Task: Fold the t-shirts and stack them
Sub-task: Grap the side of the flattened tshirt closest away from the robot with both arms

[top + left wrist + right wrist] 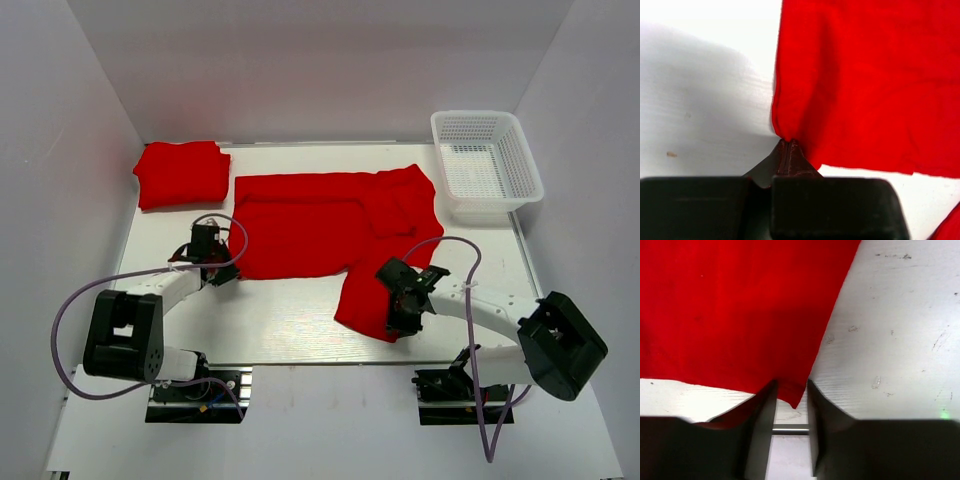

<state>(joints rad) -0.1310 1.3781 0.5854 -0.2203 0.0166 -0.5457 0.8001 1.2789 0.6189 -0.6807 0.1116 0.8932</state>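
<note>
A red t-shirt point(320, 225) lies spread on the white table, one part hanging down toward the front right. A second red t-shirt point(182, 172) sits folded at the back left. My left gripper point(222, 268) is shut on the spread shirt's lower left corner; the cloth point(865, 80) puckers at the closed fingertips point(788, 150). My right gripper point(400, 318) is open at the shirt's lower right corner. In the right wrist view that corner point(792, 395) lies between the two parted fingers point(762, 405), not pinched.
A white plastic mesh basket point(487, 163) stands at the back right. White walls close in the table on three sides. Bare table point(290, 320) lies between the arms in front of the shirt.
</note>
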